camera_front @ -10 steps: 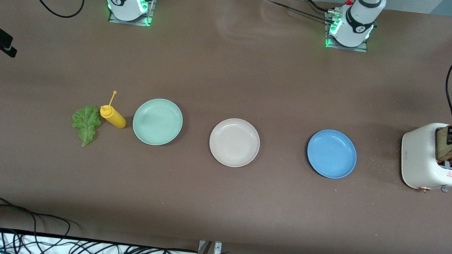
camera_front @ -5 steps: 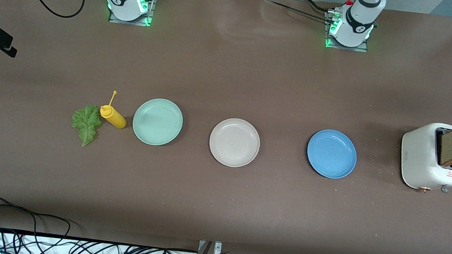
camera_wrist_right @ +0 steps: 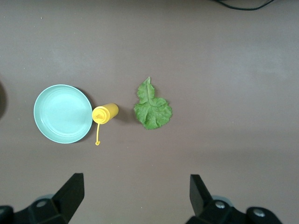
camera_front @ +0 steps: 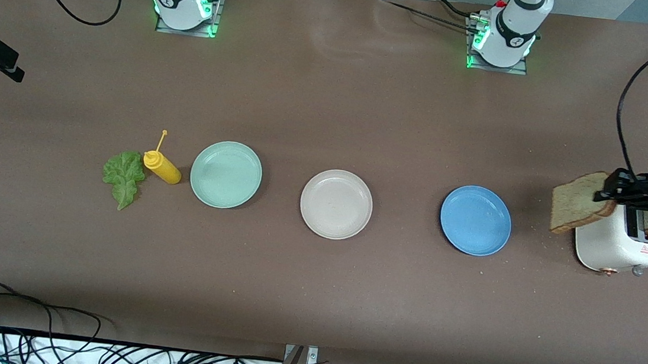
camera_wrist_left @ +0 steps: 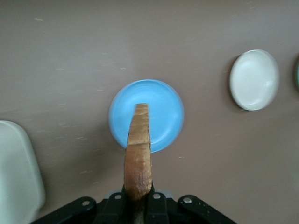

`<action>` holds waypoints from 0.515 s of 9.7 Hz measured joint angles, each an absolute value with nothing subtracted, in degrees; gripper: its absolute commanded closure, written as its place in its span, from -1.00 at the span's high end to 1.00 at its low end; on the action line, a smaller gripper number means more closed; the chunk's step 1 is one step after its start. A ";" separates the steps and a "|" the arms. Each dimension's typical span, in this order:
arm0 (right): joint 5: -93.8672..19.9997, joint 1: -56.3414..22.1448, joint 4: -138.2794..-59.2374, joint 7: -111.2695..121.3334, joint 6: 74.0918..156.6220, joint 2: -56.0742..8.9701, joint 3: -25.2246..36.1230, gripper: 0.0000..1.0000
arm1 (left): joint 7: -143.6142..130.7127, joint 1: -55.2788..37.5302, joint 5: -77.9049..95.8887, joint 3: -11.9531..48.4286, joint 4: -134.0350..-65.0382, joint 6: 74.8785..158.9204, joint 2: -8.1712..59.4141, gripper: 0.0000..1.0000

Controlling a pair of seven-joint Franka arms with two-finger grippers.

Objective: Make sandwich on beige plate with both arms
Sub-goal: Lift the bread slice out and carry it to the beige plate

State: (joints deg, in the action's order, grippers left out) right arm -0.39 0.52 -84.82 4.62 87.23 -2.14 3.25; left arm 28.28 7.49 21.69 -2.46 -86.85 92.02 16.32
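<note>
Brown table (camera_front: 314,288), left tool (camera_front: 607,193) pinching bread slice (camera_front: 578,202) over toaster (camera_front: 615,246), right tool (camera_wrist_right: 135,193) spread above lettuce (camera_wrist_right: 152,107), beige plate (camera_front: 336,204) bare

I saw a wide brown table (camera_front: 312,300), evenly lit, with tangled black cables (camera_front: 46,345) along its near edge.
</note>
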 measured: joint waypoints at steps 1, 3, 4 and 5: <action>-0.40 0.52 -84.81 4.62 87.21 -2.14 3.25 1.00 | 27.05 6.76 26.23 -2.40 -86.88 90.93 17.84 -1.00; -0.40 0.52 -84.80 4.62 87.20 -2.12 3.25 1.00 | 21.83 2.34 32.50 -2.10 -86.83 90.70 21.11 -1.00; -0.41 0.52 -84.80 4.62 87.19 -2.11 3.25 1.00 | 19.62 -0.59 35.41 -2.03 -86.76 90.79 22.57 -1.00; -0.41 0.53 -84.80 4.62 87.18 -2.10 3.26 1.00 | 18.97 -2.63 38.59 -2.01 -86.73 90.86 24.03 -1.00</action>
State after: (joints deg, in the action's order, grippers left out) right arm -0.41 0.53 -84.80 4.62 87.18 -2.10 3.26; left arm 18.97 -2.63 38.59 -2.01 -86.73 90.86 24.03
